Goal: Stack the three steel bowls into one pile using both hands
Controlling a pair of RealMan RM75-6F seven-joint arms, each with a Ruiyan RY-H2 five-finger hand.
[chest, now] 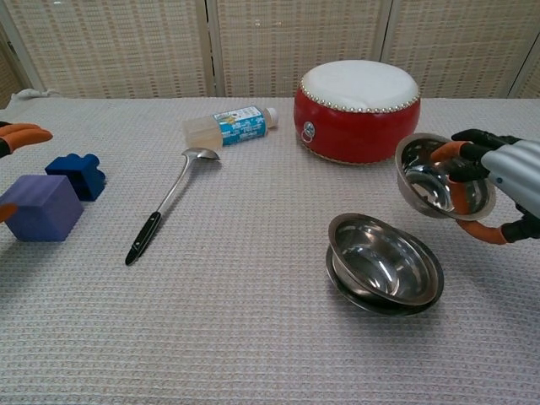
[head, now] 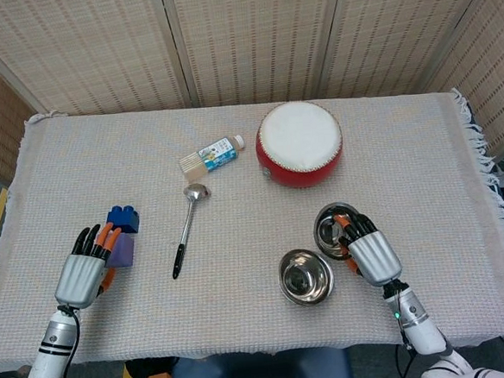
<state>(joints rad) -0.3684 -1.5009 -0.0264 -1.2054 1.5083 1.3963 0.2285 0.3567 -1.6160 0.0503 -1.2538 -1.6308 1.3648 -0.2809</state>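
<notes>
Two nested bowls [chest: 384, 263]: stacked on the cloth-covered table [head: 243, 302], nearest the robot.
Right hand [chest: 498, 187]: grasping the third bowl [chest: 432, 178], lifted and tilted, beyond and right of the pile.
Left hand [head: 85, 270]: released, fingers apart, beside the purple block [chest: 40, 207].
Further back: spoon [chest: 169, 202], bottle [chest: 229, 125], red drum [chest: 358, 110].
</notes>
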